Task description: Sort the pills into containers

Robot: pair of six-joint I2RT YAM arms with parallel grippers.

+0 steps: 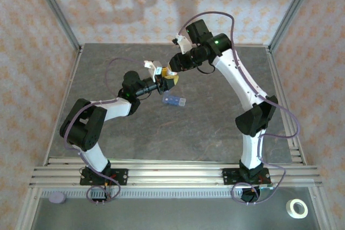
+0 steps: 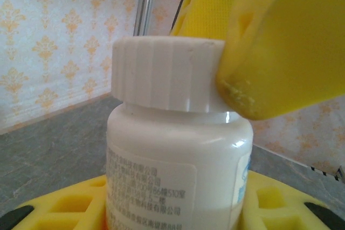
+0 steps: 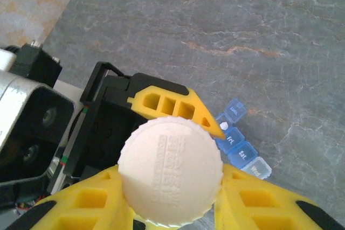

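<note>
Looks early in the sorting. Over the counter (image 1: 215,133), clamps the white bottle (image 2: 172,160) by its body in the left end effector (image 1: 165,83), partly closed round it. Leaves the blue containers (image 3: 241,145) on the counter at about six o'clock from the bottle overhead, near but apart from both end effectors. Straddles the cap (image 3: 170,171) from above with the right end effector (image 3: 170,211), partly open round it, not yet unscrewed. Shows one white pill (image 3: 223,126) at one compartment; seemingly leaves nearly all the sorting undone.
</note>
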